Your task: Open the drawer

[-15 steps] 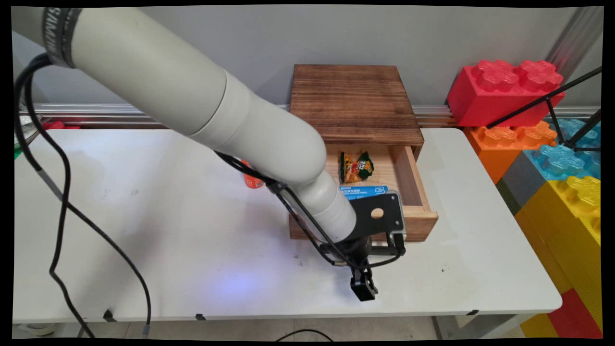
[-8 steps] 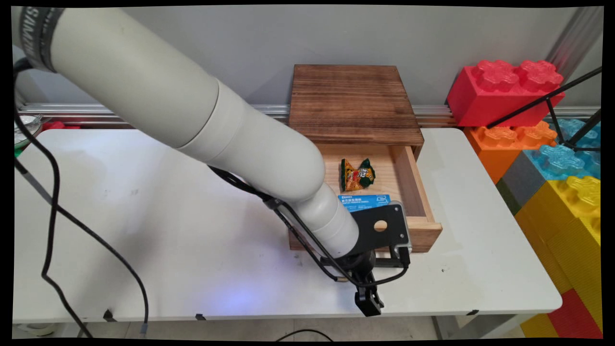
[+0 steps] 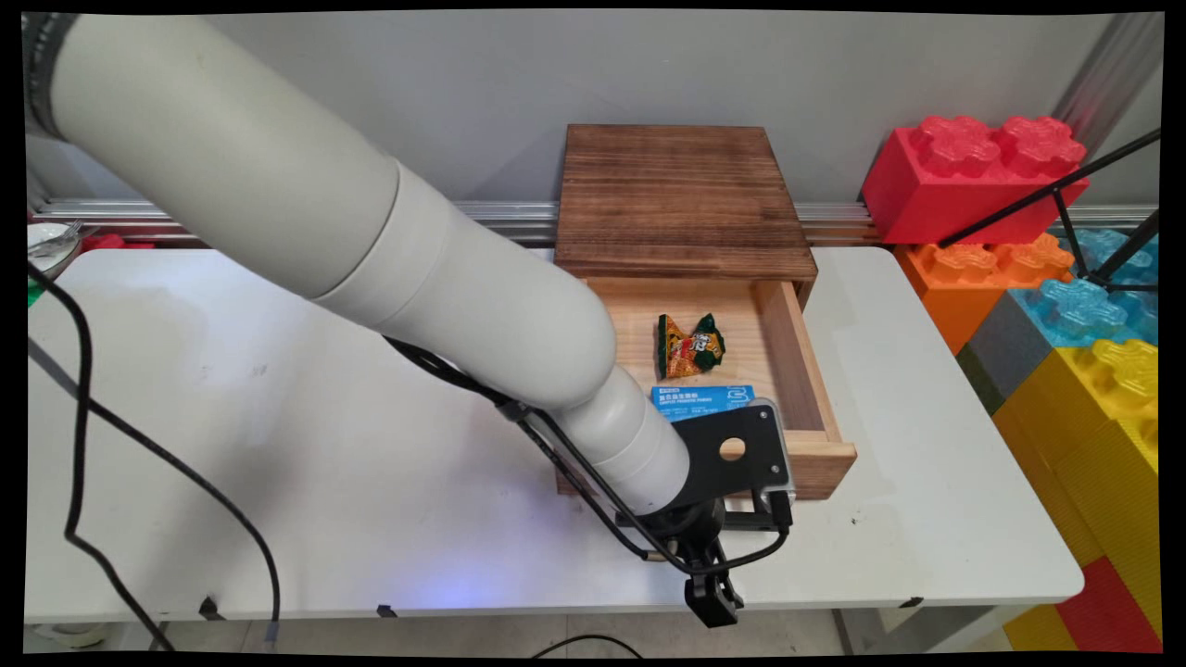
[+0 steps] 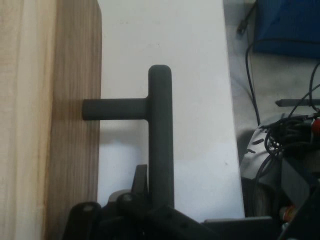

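The gripper (image 3: 712, 600) is being held low over the near edge of the white table (image 3: 278, 445), directly in front of the drawer. In the hand view the gripper (image 4: 150, 200) is being seen closed narrowly around the bar of one dark handle (image 4: 160, 135); the bar is running between the fingers, and a single stem is joining it to the wooden drawer front (image 4: 75, 120).

One drawer (image 3: 797, 371) is being shown pulled well out of one dark-stained wooden cabinet (image 3: 681, 199), which is standing against the wall at the far side of the table. Part of the drawer front is being hidden in the main view by the black wrist plate and the arm.

Two items are being counted inside the drawer: one crumpled green and orange snack packet (image 3: 690, 345) lying near the middle of the floor, and one flat blue card or box with white print (image 3: 702, 398) lying nearer the drawer front, partly covered by the wrist plate. The two are lying close together but apart.

Black cables are being seen hanging from the arm across the left of the table.

Large toy building blocks (image 3: 1066, 306) are being stacked to the right of the table: one red, one orange and one pale blue are being counted, with yellow ones below; their full number cannot be told.
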Action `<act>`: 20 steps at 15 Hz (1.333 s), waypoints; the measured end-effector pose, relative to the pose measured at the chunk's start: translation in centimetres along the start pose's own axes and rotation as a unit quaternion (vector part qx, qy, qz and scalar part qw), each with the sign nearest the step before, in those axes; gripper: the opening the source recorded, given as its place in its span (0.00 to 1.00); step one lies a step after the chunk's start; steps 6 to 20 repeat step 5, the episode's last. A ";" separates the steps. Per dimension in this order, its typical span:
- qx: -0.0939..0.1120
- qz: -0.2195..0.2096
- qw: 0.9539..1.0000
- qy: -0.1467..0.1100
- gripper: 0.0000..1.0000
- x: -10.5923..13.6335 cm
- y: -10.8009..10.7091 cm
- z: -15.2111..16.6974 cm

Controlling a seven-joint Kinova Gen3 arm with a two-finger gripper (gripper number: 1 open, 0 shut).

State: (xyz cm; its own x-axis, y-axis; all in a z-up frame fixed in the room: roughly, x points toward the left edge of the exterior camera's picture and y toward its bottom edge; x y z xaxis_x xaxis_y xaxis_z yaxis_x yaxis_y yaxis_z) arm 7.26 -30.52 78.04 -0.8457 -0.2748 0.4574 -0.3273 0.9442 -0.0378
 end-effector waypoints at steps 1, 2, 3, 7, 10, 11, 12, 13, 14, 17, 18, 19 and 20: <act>0.000 -0.001 1.000 0.001 1.00 0.0 0.2 -0.1; 0.000 -0.002 1.000 0.003 1.00 -0.1 0.3 -0.3; 0.001 -0.003 1.000 0.005 1.00 -0.1 0.5 -0.5; 0.003 -0.004 1.000 0.010 1.00 -0.1 0.7 -1.0; 0.003 -0.004 1.000 0.010 1.00 -0.1 0.7 -1.0; 0.003 -0.004 1.000 0.010 1.00 -0.1 0.7 -1.0; 0.003 -0.004 1.000 0.010 1.00 -0.1 0.7 -1.0; 0.003 -0.004 1.000 0.010 1.00 -0.1 0.7 -1.0; 0.003 -0.004 1.000 0.010 1.00 -0.1 0.7 -1.0; 0.003 -0.004 1.000 0.010 1.00 -0.1 0.7 -1.0; 0.003 -0.004 1.000 0.010 1.00 -0.1 0.7 -1.0; 0.003 -0.004 1.000 0.010 1.00 -0.1 0.7 -1.0; 0.003 -0.004 1.000 0.010 1.00 -0.1 0.7 -1.0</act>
